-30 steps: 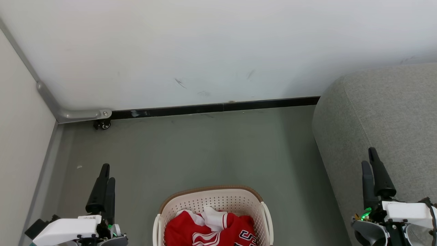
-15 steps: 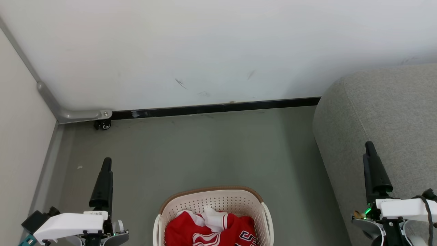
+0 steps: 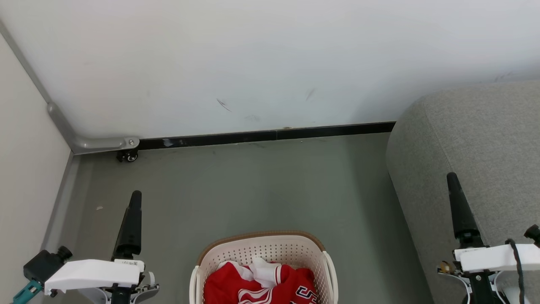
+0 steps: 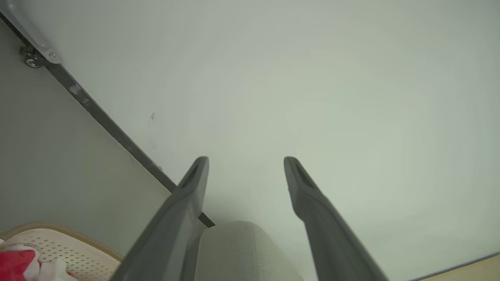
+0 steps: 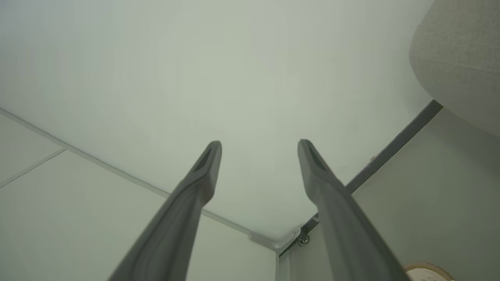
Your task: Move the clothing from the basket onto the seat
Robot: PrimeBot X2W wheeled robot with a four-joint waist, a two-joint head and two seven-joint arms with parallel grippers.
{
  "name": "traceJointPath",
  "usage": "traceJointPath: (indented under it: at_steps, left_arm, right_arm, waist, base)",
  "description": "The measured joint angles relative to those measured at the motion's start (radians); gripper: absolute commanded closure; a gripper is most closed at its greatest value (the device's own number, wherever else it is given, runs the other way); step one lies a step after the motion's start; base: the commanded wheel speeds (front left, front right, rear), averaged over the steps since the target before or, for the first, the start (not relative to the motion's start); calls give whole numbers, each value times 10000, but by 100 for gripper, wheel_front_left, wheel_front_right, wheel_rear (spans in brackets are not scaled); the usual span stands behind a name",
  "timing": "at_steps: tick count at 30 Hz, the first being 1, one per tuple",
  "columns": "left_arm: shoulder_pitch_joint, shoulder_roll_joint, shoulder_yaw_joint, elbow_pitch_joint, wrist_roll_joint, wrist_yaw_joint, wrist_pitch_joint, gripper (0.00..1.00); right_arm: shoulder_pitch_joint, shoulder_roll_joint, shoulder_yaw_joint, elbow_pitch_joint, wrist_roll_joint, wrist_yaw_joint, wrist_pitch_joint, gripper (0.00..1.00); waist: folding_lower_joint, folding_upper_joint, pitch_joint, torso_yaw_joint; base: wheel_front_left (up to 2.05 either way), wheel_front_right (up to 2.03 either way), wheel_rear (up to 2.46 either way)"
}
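The cream perforated basket [image 3: 261,235] with its brown rim sits on the floor at the bottom centre. In it lies the red clothing [image 3: 257,287] with white trim and some lettering, crumpled. The grey fabric seat [image 3: 476,143] fills the right side. My left gripper [image 3: 135,195] hovers left of the basket, seen edge-on. In the left wrist view the left gripper [image 4: 246,160] is open and holds nothing, with the basket [image 4: 62,244] and clothing [image 4: 15,263] at the lower left. My right gripper [image 3: 450,176] hangs over the seat's edge. In the right wrist view the right gripper [image 5: 259,143] is open and holds nothing.
A white wall with a black baseboard [image 3: 261,135] closes the back. A pale partition stands on the left, its metal foot and caster [image 3: 126,154] in the corner. Grey floor [image 3: 253,185] lies between basket and wall.
Both wrists have rolled, so each gripper's two fingers now line up edge-on in the head view, and both tips sit a little higher. The basket and clothing have not moved.
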Motion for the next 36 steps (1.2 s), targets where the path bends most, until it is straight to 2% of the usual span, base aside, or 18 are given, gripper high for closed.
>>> traceJointPath:
  at_steps: [5, 11, 15, 23, 36]
  left_arm:
    - [-51, 35, 102, 0, 826, -2, -173, 0]
    - [-113, 77, 96, -94, 2127, 2, -407, 0]
    - [-147, 119, -61, -115, 3009, 19, -558, 0]
    - [-152, 468, -378, -113, 5363, 399, -826, 0]
    - [-162, 621, -798, -4, 8458, 894, -1285, 0]
  right_arm:
    - [-23, -190, 153, -52, -943, 0, -194, 0]
    - [-191, -267, 138, -127, -1987, 0, -391, 0]
    - [-215, -376, 161, -125, -2725, 0, -562, 0]
    - [-314, -541, 236, -127, -4483, 0, -800, 0]
    - [-425, -763, 314, 226, -7354, 0, -1285, 0]
  waist:
    - [-37, 0, 35, -16]
    - [-59, 0, 72, -37]
    - [-65, 0, 93, -40]
    - [-70, 0, 131, -28]
    - [-71, 0, 168, -33]
  base:
    - [0, 0, 0]
    - [0, 0, 0]
    - [0, 0, 0]
    - [0, 0, 0]
    - [0, 0, 0]
